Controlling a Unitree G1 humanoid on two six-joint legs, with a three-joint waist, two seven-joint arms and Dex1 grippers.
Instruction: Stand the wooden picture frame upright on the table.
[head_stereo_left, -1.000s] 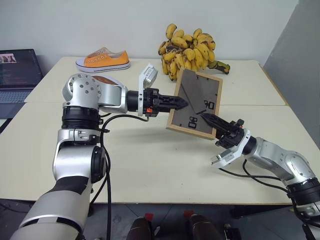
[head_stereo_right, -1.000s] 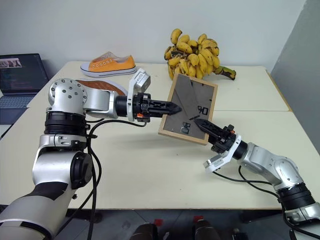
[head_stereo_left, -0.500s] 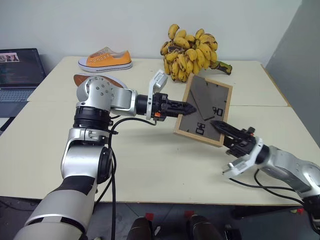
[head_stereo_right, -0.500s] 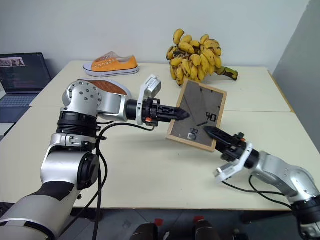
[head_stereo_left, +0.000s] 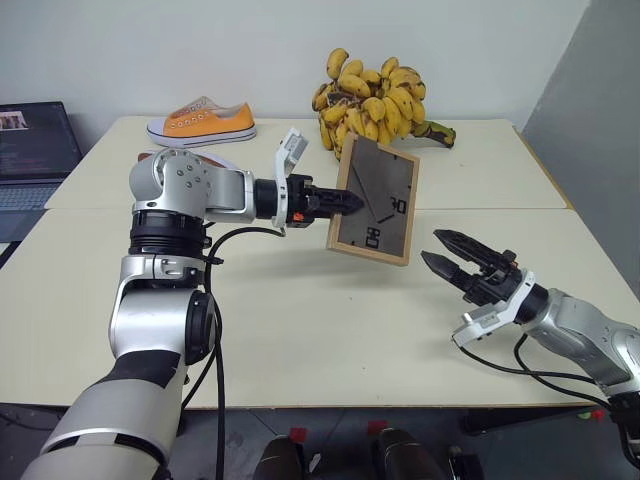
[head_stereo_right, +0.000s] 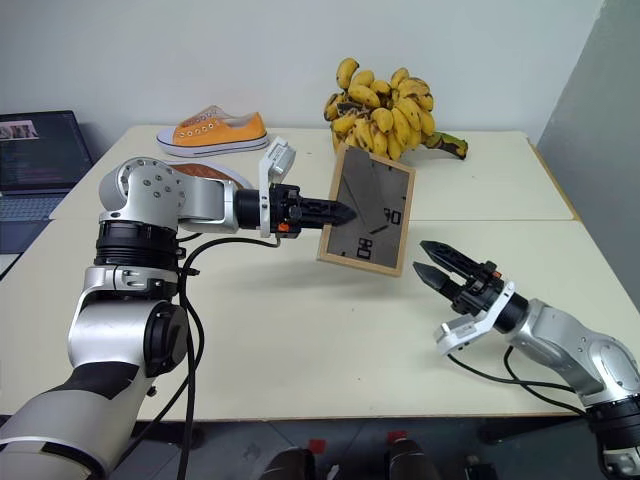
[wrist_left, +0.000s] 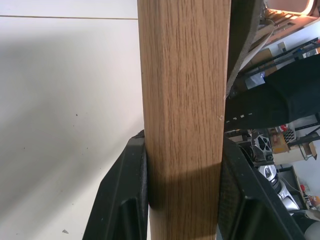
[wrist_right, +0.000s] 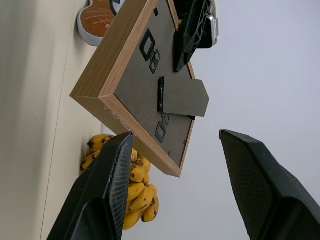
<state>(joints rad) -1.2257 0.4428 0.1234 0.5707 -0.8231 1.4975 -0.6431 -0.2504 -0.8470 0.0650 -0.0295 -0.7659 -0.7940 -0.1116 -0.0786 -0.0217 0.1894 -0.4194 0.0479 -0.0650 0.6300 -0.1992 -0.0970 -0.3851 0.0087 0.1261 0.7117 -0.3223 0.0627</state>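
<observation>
One gripper — the left gripper (head_stereo_left: 345, 202) — clamped the wooden picture frame (head_stereo_left: 374, 201) above the table (head_stereo_left: 330, 320); the right gripper (head_stereo_left: 448, 253) gaped, holding nothing.

Two cream desks, butted edge to edge. Near desk (head_stereo_left: 300, 330): pale top, thin wooden rim, a black cable (head_stereo_left: 520, 365) trailing over its right front corner. Far desk (head_stereo_left: 480, 170): a bunch of bananas (head_stereo_left: 375, 95) at the back middle, an orange shoe (head_stereo_left: 200, 122) upright at the back left, a second shoe (head_stereo_right: 205, 172) just in front, sole up, partly hidden. Beyond the left edge, a laptop (head_stereo_left: 30, 150) on a separate surface.
</observation>
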